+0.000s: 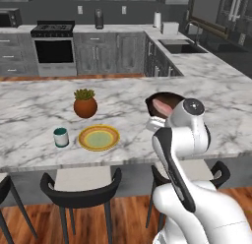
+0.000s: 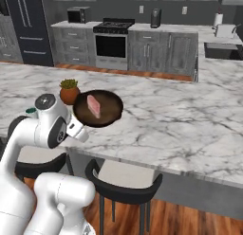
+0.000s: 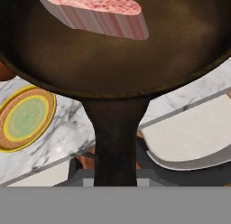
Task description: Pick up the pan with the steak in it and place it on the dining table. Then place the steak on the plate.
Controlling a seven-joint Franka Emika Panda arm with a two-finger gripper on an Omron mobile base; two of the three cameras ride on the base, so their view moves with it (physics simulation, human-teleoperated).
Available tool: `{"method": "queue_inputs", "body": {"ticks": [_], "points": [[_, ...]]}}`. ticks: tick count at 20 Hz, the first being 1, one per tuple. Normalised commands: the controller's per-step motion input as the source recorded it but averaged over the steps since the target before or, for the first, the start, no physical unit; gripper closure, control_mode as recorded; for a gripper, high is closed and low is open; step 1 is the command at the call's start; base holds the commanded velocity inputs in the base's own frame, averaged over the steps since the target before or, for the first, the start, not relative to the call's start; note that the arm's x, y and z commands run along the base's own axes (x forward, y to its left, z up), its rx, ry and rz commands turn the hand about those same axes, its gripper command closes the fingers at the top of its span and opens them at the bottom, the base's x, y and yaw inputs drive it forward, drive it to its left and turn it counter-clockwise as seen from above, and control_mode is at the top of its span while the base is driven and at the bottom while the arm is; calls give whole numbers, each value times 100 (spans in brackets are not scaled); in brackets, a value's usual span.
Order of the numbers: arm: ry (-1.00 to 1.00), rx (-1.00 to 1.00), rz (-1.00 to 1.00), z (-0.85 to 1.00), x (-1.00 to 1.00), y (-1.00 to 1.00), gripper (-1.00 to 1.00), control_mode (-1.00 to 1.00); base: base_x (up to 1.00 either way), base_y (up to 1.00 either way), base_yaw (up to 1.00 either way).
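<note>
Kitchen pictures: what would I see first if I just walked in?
First, the dark pan held up over the near edge of the marble table, with a pink steak lying in it. The white robot's claw is shut on the pan's handle. To its left on the table lies a yellow-rimmed plate, beside a mug and potted plant.

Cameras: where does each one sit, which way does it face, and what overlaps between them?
Left base view: behind the arm to its left, looking forward and down at the dining table, plate and far stove; white arm at lower right, partly covering the pan.
Right base view: behind to its right, same table; arm at lower left, pan holding the steak.
Hand view: on the hand, looking along the pan handle, which the gripper is shut on; plate below.
Shared: both base views show pan, steak, plant pot, stove.
</note>
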Motion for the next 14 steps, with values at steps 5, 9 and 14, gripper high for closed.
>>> {"method": "queue_inputs", "body": {"ticks": [5, 9, 14], "points": [[0, -7, 0, -45, 58, 23, 100, -100, 0, 0, 0], [0, -8, -1, -42, 46, 24, 100, -100, 0, 0, 0], [4, -2, 0, -36, 24, 3, 100, -100, 0, 0, 0]]}}
